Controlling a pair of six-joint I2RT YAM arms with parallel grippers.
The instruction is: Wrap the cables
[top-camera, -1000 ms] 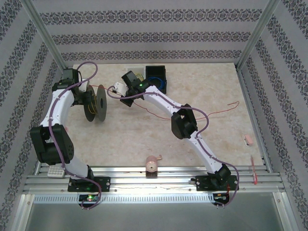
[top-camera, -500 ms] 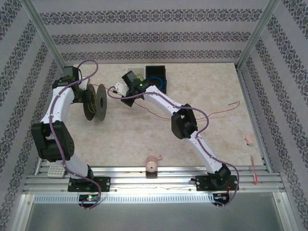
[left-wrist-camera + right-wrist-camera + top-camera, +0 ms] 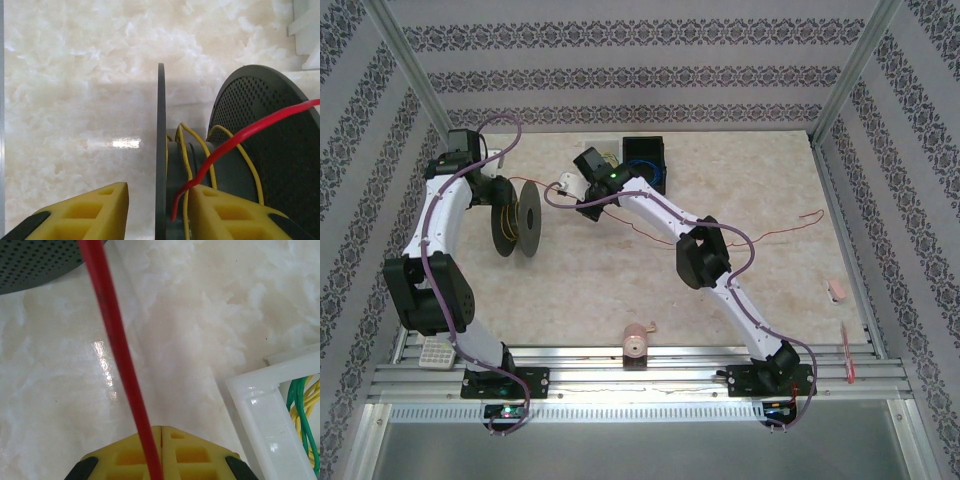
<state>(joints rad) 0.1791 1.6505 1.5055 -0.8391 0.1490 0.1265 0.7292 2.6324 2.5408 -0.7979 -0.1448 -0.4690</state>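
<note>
**Left wrist pulled back**

My left wrist has drawn back toward the far-left corner. My left jaws stand released, fingers (image 3: 75, 212) astride the black spool's (image 3: 270, 145) flange. My right jaws are clenched on the red cable (image 3: 112, 335), which runs onto that spool's hub.

The left arm (image 3: 432, 215) draws its wrist, behind the left gripper (image 3: 157, 190), farther left and back from the spool (image 3: 517, 215) than a second ago. Its purple cord (image 3: 512, 125) now arches taller beyond the spool. The elbow, near-left of the spool, sits slightly farther back.
</note>
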